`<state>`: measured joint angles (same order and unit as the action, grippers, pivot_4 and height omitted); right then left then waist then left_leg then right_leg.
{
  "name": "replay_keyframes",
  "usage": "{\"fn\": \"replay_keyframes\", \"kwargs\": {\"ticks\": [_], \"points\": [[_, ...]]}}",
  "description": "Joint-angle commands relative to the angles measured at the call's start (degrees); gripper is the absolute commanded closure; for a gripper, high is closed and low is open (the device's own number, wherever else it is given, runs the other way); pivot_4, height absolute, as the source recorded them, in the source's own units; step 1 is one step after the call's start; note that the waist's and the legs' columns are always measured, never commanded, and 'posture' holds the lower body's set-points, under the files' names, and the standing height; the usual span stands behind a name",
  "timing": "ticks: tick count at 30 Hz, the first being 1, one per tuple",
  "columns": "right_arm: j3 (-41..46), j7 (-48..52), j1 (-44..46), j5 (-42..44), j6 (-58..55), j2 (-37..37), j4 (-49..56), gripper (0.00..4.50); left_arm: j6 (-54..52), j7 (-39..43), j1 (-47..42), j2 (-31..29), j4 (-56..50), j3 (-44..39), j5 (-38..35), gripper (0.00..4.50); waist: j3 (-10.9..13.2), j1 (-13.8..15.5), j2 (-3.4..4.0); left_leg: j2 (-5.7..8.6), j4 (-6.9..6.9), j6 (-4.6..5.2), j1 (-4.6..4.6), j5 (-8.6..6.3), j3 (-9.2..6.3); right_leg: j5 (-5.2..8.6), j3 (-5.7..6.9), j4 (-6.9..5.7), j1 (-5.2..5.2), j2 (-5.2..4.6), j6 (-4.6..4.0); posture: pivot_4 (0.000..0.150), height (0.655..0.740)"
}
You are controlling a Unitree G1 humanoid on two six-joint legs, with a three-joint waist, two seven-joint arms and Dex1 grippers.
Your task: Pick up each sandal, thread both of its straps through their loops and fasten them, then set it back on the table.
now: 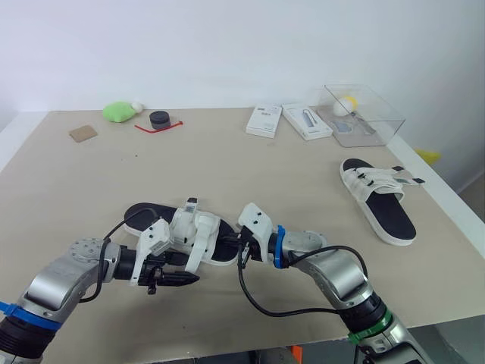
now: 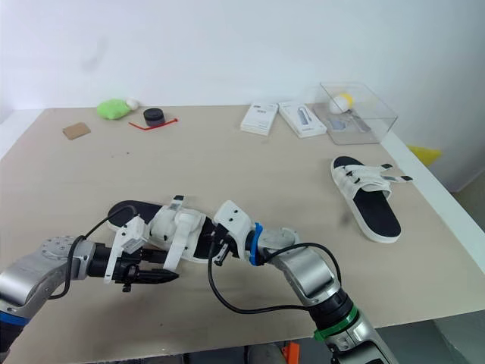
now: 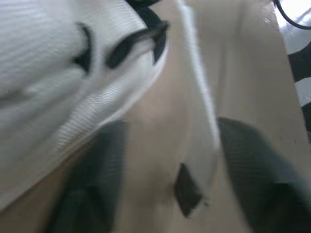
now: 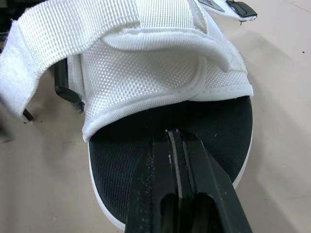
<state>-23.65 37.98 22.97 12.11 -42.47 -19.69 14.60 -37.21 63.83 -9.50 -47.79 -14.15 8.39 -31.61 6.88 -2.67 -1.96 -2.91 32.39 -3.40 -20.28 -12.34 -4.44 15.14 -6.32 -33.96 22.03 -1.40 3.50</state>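
Left gripper [image 1: 179,279]: lower left of the head view, at the near side of the near sandal. Its fingers [image 3: 95,189] stand apart. A loose white strap [image 3: 201,121] with a black tab hangs between them, not clamped.
Right gripper [image 4: 175,135]: lower centre. Its fingers are pressed together with nothing visible between them. The tips rest on the black footbed at the mouth of the upper.
Near sandal [image 1: 195,236]: lower centre, lying on the table [image 1: 227,163] between the two grippers. It has a black sole and a white mesh upper, with one strap end loose.
Handling: judged light. The sole is probably firm but bendable, the upper and straps soft and limp. Webbing is likely to slip from smooth fingers.
Hold points: pinch the strap close to its black tab for threading. Steady the sandal at the sole edge or footbed, not the mesh.
Far sandal [image 1: 379,199]: right middle, well apart from both grippers. Its strap ends stick out loose.
Clear box [image 1: 364,114]: upper right, not involved.
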Motion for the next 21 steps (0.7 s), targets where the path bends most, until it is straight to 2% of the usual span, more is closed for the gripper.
{"fn": "replay_keyframes", "kwargs": {"ticks": [1,2,5,7,10,14,21], "points": [[0.12,-0.59,-0.16,-0.86,-1.41,-0.46,-1.85,4.50,-2.17,1.00,-2.30,-0.12,-0.45,-2.10,-1.99,4.06,0.00,-0.02,0.00,0.00,0.00,0.00,0.00,0.00,0.00,0.00,0.00,0.00,0.00,0.01,0.00,0.150,0.7400],[0.12,-0.61,-0.09,-0.88,-1.35,-0.41,-1.97,4.50,-2.91,1.31,-2.54,-0.37,-0.53,-2.16,-2.42,4.43,0.00,-0.03,0.00,0.00,0.00,0.00,0.00,0.00,0.00,0.00,0.00,0.00,0.00,0.01,0.00,0.150,0.7400],[0.12,-0.68,-0.18,-0.87,-1.25,-0.32,-1.88,4.50,-8.95,2.94,-3.64,-2.75,-2.89,-2.93,-6.24,4.43,0.01,-0.08,-0.01,0.00,0.00,0.01,0.01,0.00,0.01,0.00,-0.01,0.00,0.00,0.00,0.00,0.150,0.7400],[0.12,-0.65,-0.15,-0.87,-1.15,-0.26,-1.94,4.50,-16.46,2.37,-6.53,-3.22,-3.92,-5.53,-12.52,4.43,0.03,-0.08,-0.06,0.00,0.01,0.01,0.00,0.01,0.00,0.00,-0.01,-0.01,0.01,0.02,0.00,0.150,0.7400],[0.11,-0.61,0.06,-0.91,-0.97,-0.08,-2.23,4.50,-24.74,-1.29,-12.05,-1.03,-2.20,-9.81,-20.20,4.43,0.06,-0.06,-0.10,0.00,0.01,0.06,-0.01,0.03,-0.02,0.03,-0.01,-0.02,0.01,0.03,0.05,0.150,0.7400],[0.07,-0.83,0.13,-0.95,-0.84,0.31,-2.43,4.50,-32.55,-9.01,-18.88,5.25,2.73,-15.71,-28.11,4.43,0.07,-0.14,-0.06,0.04,0.05,0.07,0.01,0.04,-0.02,0.08,-0.01,0.00,0.01,0.02,0.14,0.150,0.7400],[0.13,-1.21,0.06,-0.98,-1.05,0.85,-2.41,4.50,-32.28,-11.94,-19.54,10.62,8.86,-12.44,-24.60,4.43,-0.01,-0.23,-0.13,0.07,0.04,0.07,0.08,0.03,-0.20,-0.35,-0.04,-0.09,-0.08,0.16,0.31,0.150,0.7400]]}}
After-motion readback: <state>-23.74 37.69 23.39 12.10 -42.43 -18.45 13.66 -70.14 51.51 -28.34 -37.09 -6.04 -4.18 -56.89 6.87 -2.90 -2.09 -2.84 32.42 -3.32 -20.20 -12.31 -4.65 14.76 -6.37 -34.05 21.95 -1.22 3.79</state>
